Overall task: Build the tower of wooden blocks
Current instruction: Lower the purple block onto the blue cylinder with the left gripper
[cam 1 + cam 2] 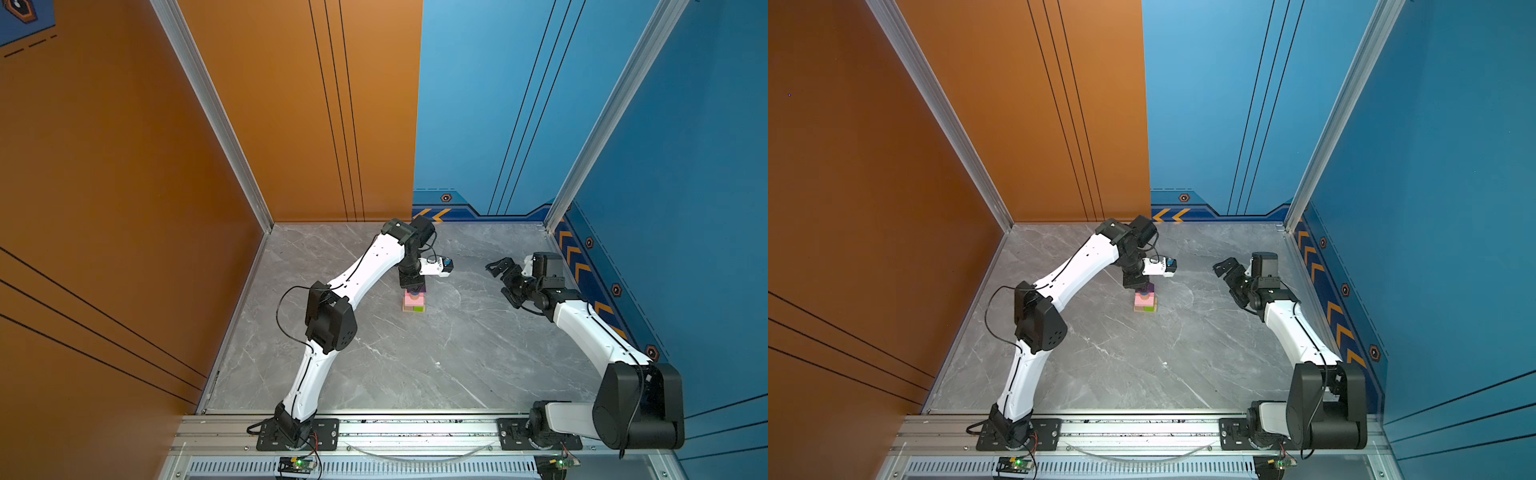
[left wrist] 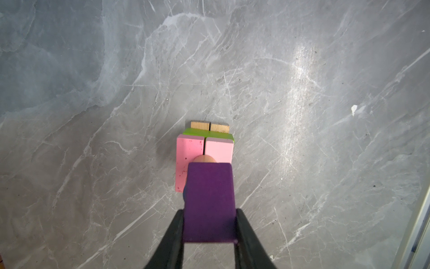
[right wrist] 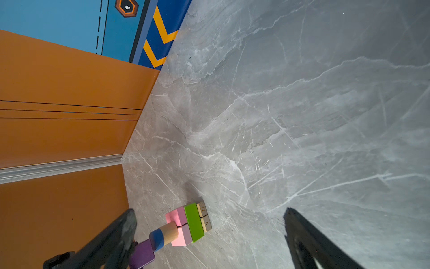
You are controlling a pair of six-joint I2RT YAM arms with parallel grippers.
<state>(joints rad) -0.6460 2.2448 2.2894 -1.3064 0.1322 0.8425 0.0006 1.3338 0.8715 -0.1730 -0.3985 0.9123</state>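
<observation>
The left arm [image 1: 365, 270] bends high, and its left pincer [image 2: 209, 210] points straight down, pinching a purple block [image 2: 209, 186]. The right arm [image 1: 582, 324] reaches in low, and its right pincer [image 1: 502, 281] is wide open.

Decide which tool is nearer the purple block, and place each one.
Left. The left tool is shut on the purple block at the top of the tower; the right tool stands open, well apart to its right in a top view.

One purple block [image 2: 209, 200]; blue cylinder [image 3: 157, 239]; tan cylinder [image 3: 171, 231]; two pink slabs [image 2: 189, 151]; lime-green bar [image 3: 194, 221]; two tan bars [image 2: 200, 125]; surface [image 2: 302, 116] grey marble, white veins; orange wall [image 1: 291, 124]; blue wall [image 1: 478, 104].
</observation>
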